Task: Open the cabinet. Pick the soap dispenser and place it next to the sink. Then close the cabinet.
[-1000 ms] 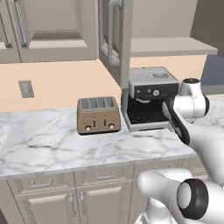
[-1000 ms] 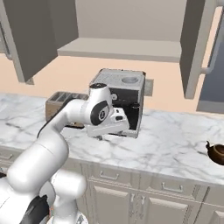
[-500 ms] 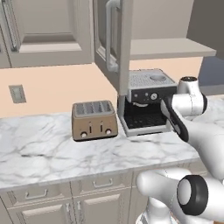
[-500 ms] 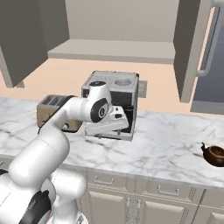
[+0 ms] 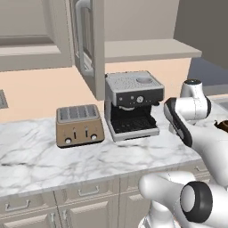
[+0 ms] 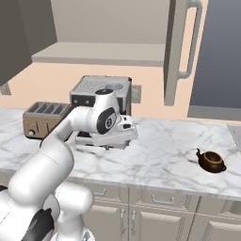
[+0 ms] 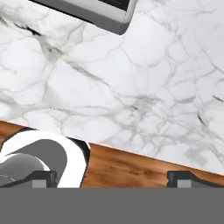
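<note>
Marble counter [image 7: 144,78] below wide-open pincer [image 7: 111,177]; fingertips cropped.

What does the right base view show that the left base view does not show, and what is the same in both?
Right base view alone: the whole of a small dark teapot on the marble counter, clear of the other appliances, and a wall outlet behind the coffee machine.

Left base view alone: the whole front of the toaster with both its dials, and the coffee machine's drip tray.

Both: the toaster, the coffee machine, the marble counter, the open cabinet above them with its bare shelf, and the arm over the counter.
</note>
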### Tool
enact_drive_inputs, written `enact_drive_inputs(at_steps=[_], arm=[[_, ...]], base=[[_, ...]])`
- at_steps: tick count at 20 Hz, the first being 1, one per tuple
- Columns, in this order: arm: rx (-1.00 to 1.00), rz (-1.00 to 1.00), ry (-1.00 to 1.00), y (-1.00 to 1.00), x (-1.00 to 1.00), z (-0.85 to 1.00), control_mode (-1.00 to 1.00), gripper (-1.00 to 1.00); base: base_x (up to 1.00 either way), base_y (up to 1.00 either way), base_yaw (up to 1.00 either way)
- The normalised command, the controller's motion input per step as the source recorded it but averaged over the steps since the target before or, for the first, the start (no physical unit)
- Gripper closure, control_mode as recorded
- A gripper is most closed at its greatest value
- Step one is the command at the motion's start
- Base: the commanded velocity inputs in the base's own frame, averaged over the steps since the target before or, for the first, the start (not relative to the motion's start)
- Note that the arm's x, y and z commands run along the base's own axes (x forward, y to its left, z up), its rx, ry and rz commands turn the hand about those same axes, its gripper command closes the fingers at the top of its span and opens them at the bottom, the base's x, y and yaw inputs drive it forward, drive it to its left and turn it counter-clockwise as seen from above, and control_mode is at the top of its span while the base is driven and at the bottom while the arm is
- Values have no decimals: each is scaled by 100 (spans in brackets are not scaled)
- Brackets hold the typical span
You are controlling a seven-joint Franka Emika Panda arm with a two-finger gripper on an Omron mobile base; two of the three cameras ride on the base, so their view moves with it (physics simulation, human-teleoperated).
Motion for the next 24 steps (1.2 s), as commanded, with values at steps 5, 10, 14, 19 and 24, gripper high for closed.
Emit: enact_drive_inputs(at_steps=[5,10,14,19,24], arm=[[0,0,0,0,0,0,100,-100],[0,0,0,0,0,0,100,-100],[0,0,0,0,0,0,100,-100],[0,0,0,0,0,0,100,-100],[0,0,0,0,0,0,100,-100]], base=[[21,-4,-2],[46,8,0],[3,0,0],[0,0,0],[0,0,0]])
